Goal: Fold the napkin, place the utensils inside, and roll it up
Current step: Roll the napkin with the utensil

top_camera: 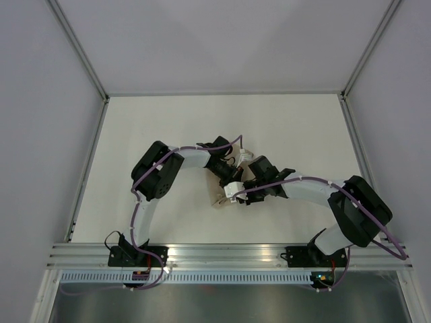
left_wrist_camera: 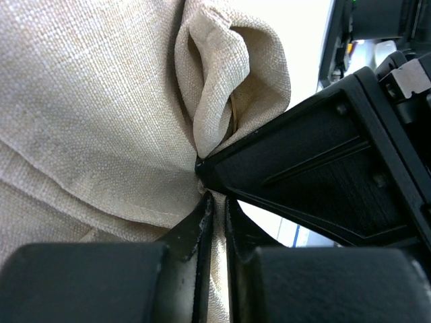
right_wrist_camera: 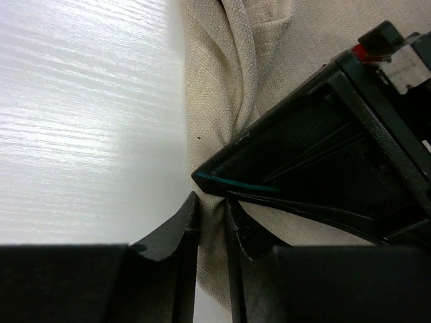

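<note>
The beige napkin (left_wrist_camera: 87, 101) is bunched into folds at the middle of the table. From above several tan parts of the napkin (top_camera: 220, 200) show around and between the two arms. My left gripper (left_wrist_camera: 217, 202) is shut on a thin fold of the cloth. My right gripper (right_wrist_camera: 212, 208) has a thicker fold of the napkin (right_wrist_camera: 222, 81) pinched between its fingers. The two grippers meet tip to tip, left gripper (top_camera: 231, 176) and right gripper (top_camera: 237, 193) almost touching. The utensils are hidden.
The white table (top_camera: 168, 121) is boxed in by grey walls at the back and on both sides. An aluminium rail (top_camera: 229, 252) runs along the near edge by the arm bases. Purple cables (top_camera: 138, 202) trail along both arms.
</note>
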